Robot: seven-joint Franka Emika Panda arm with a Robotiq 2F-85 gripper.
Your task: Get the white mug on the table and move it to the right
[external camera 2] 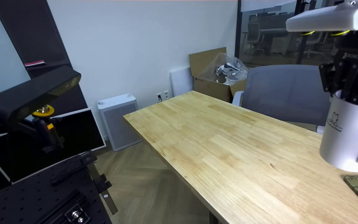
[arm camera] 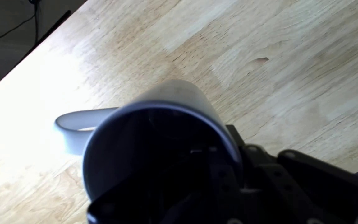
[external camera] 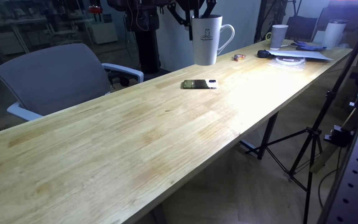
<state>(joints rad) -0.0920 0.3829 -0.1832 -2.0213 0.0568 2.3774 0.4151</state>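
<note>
The white mug hangs roughly upright above the table, its loop handle and dark logo visible in both exterior views. My gripper is shut on the mug's wall at the rim, with one finger inside the mug and one outside. In an exterior view the mug and the gripper are at the right edge. In the wrist view I look into the mug, with the handle to the left. The gripper pinches its lower right rim there; the inner finger is dark and partly hidden.
A phone lies on the table below and near the mug. Farther along are a small red item, papers, a blue glove, a cup with a yellow handle and a white tumbler. A chair stands at the table's edge.
</note>
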